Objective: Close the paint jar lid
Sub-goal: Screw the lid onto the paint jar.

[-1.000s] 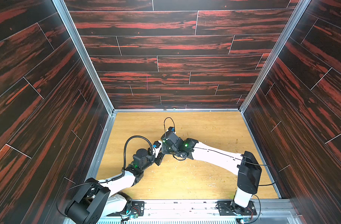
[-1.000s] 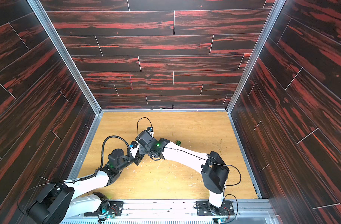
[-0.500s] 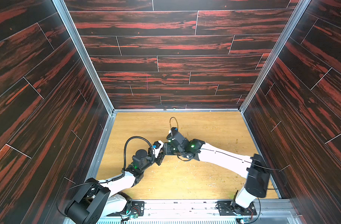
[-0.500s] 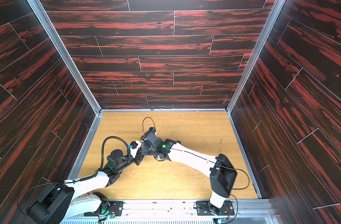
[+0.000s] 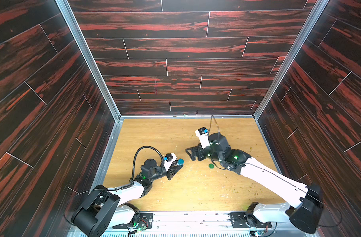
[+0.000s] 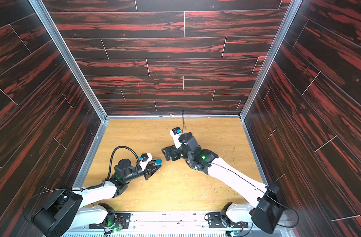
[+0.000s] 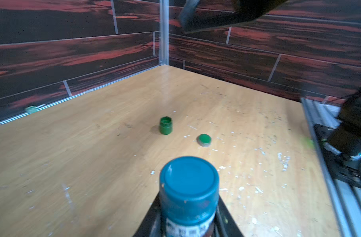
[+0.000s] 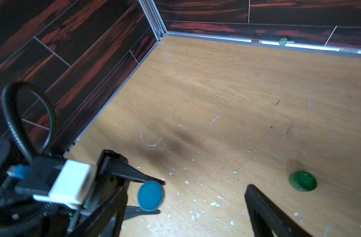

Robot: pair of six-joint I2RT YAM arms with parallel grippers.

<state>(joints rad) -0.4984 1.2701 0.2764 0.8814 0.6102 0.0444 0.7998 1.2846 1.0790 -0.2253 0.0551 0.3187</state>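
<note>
Blue round plastic paint jar (image 7: 187, 213) sits low in the middle of the left wrist view, squeezed by the left end effector (image 8: 160, 196). Its smooth blue lid (image 7: 189, 176) is on, maybe loose; tipping could spill paint. Right end effector (image 5: 190, 154) gapes empty. Green pot (image 7: 166, 125) and flat green cap (image 7: 204, 140) rest apart on the scratched wooden worktop (image 7: 93, 153).

I have open table (image 5: 155, 133) all along the far half, up to the dark walls (image 5: 175, 92), and an open strip near the arm bases. The middle is tight: a green jar (image 7: 166, 125) and a loose green lid (image 7: 204, 140) sit just apart there, between the left gripper (image 5: 178, 165), clamped on the blue jar (image 7: 189, 184), and the right gripper (image 5: 190, 153), hanging spread above them.
</note>
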